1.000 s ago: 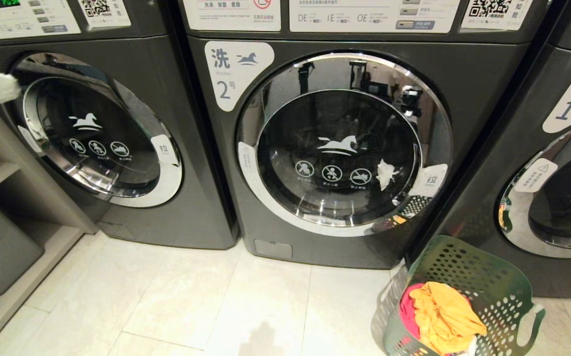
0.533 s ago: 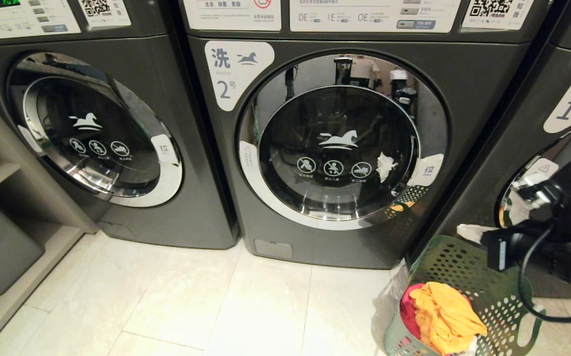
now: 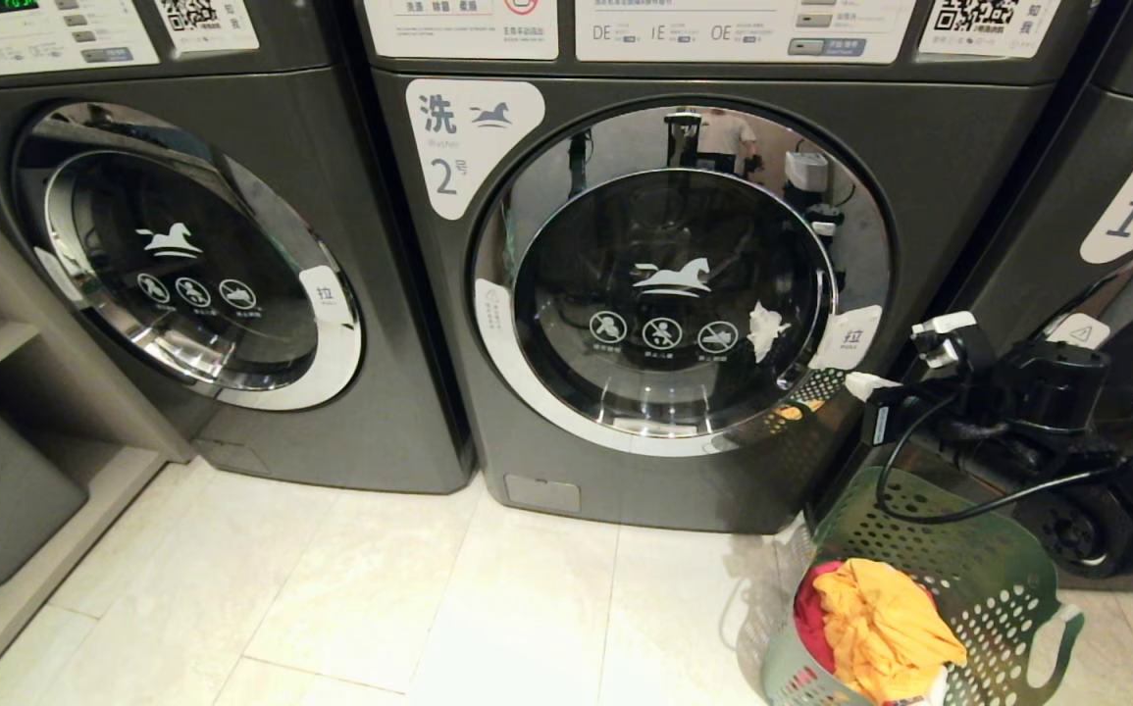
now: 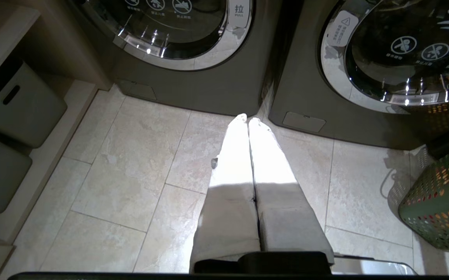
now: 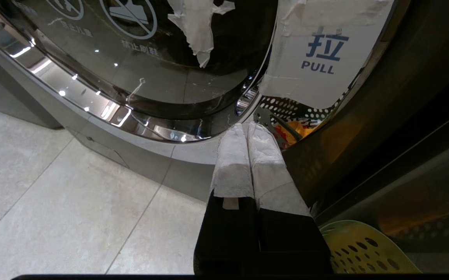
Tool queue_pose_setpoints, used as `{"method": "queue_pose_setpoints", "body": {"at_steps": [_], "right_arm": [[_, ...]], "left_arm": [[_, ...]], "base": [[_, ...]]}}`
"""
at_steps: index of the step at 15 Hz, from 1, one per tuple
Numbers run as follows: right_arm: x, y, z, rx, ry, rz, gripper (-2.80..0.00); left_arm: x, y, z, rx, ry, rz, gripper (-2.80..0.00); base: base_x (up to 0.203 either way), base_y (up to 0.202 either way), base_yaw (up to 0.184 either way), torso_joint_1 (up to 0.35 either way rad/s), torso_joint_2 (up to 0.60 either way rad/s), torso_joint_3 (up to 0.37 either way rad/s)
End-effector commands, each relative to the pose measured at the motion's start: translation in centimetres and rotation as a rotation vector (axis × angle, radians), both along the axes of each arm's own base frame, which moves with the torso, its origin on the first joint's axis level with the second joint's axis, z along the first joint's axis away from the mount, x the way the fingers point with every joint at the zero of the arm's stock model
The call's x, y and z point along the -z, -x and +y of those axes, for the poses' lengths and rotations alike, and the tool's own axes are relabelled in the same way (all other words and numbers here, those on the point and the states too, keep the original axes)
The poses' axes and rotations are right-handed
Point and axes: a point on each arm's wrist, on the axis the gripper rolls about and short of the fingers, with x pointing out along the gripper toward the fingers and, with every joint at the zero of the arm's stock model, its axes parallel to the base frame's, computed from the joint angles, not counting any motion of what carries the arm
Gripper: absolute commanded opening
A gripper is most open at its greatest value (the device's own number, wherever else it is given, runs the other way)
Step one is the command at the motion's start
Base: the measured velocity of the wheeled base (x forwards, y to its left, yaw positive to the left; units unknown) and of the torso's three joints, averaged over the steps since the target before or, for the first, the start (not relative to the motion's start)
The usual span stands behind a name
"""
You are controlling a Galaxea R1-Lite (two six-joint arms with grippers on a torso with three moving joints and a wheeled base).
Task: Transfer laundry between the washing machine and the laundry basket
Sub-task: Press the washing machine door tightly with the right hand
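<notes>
From where I stand the right gripper (image 3: 858,384) is the one that counts: its jaws are pressed together on nothing, the tips just beside the lower right rim of the washing machine (image 3: 684,284) marked 2, whose door is closed. The white pull tab (image 3: 849,338) sits on the rim above the tips and a touch toward the door's centre (in the right wrist view it reads PULL ahead and to the right of the jaws), so I judge the next move has to go up to that tab. The left gripper (image 4: 247,120), jaws likewise closed and empty, hangs over the floor tiles near the seam between washers 3 and 2, well apart from the tab. The right arm is plainly nearer. Count: three washers in view, one green laundry basket (image 3: 968,549) on the floor below the right arm, and laundry (image 3: 880,623) in it showing two colours, orange-yellow over red.
</notes>
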Motion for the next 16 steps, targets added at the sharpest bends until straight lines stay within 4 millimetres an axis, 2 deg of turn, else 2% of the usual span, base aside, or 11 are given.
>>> {"method": "queue_pose_setpoints", "body": {"at_steps": [1, 5, 8, 12, 16], "right_arm": [[0.6, -0.7, 0.0, -0.002, -0.003, 0.004, -2.8], [-0.6, -2.6, 0.0, 0.003, -0.037, -0.063, -2.8], [-1.5, -3.6, 0.0, 0.005, -0.042, -0.111, -2.8], [-1.6, -5.6, 0.0, 0.025, -0.048, -0.151, -2.8], [-1.4, -6.6, -0.3, 0.065, -0.048, -0.165, -2.8]], "left_arm": [[0.6, 0.3, 0.2, -0.006, -0.007, 0.011, -2.8], [1.5, 0.5, 0.3, -0.006, -0.029, 0.043, -2.8], [3.3, 2.1, 1.3, 0.008, -0.09, 0.062, -2.8], [4.6, 3.9, 1.8, -0.021, -0.111, 0.049, -2.8], [5.0, 4.8, 1.8, -0.053, -0.101, 0.038, -2.8]], "base": [[0.0, 0.0, 0.0, 0.0, 0.0, 0.0], [0.0, 0.0, 0.0, 0.0, 0.0, 0.0], [0.0, 0.0, 0.0, 0.0, 0.0, 0.0], [0.0, 0.0, 0.0, 0.0, 0.0, 0.0], [0.0, 0.0, 0.0, 0.0, 0.0, 0.0]]}}
